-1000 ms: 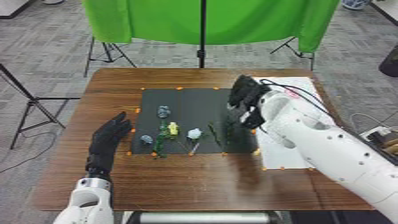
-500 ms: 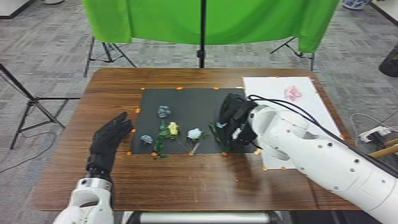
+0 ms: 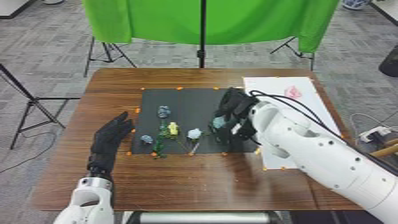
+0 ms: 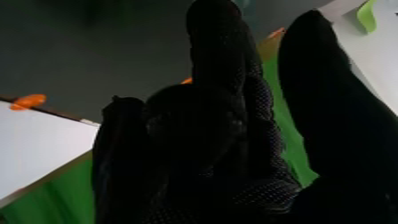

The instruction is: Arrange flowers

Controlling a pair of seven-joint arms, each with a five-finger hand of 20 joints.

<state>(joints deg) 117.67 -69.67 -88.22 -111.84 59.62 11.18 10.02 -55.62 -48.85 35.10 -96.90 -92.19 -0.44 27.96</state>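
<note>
The robot's right hand [image 3: 234, 111] is right of centre over the dark mat [image 3: 193, 98], at a pale blue flower [image 3: 218, 122]; its grip cannot be told. Placement seems under way, next calling for a gentle release short of the white flower [image 3: 195, 133]. The left hand [image 3: 108, 136], fingers straight, lies near the mat's left edge; upper centre offers most room.

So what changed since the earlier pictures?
The right robot hand shifted toward the head view's left over the black mat, uncovering more of the pink mark; a pale blue flower now shows beside the hand. The left robot hand and yellow flower stayed put.
</note>
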